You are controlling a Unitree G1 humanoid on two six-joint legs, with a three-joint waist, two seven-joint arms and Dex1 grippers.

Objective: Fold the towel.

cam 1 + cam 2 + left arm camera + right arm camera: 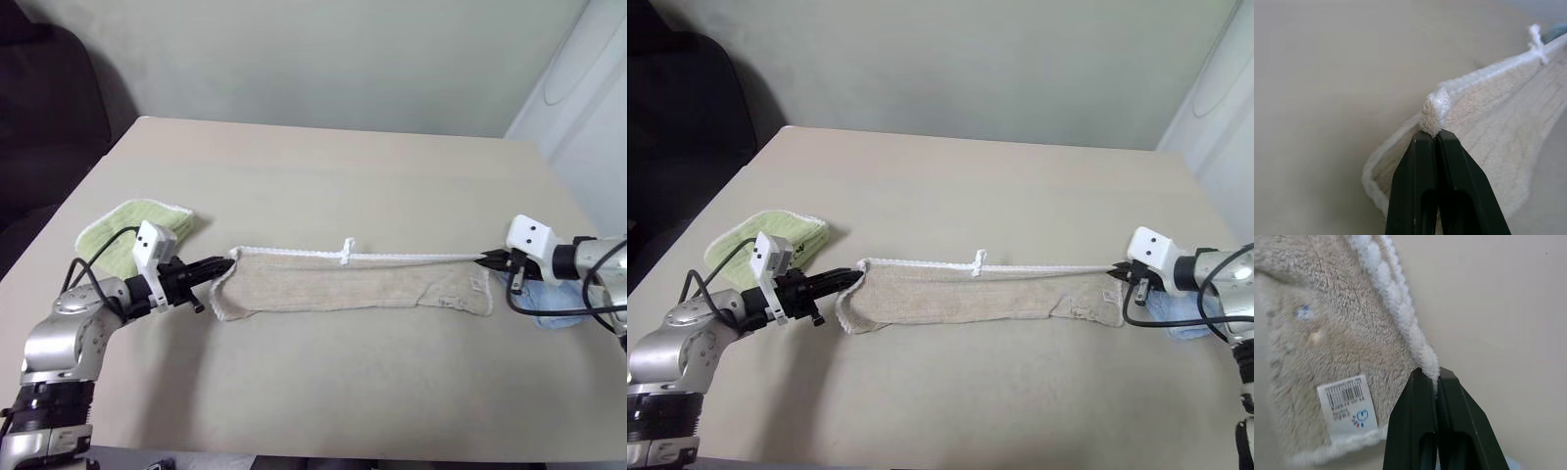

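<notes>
Right arm hides most of light-blue towel (pixel 556 315).

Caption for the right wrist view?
Right gripper pinches the beige towel's white stitched edge, care label showing.

Beige towel (pixel 353 282) — stretched taut lengthwise, white edging uppermost.

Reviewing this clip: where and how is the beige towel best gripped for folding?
By its two end corners on the white-stitched edge, one gripper from each end, as here: left gripper and right gripper pinch opposite corners of the towel, which hangs stretched between them.
</notes>
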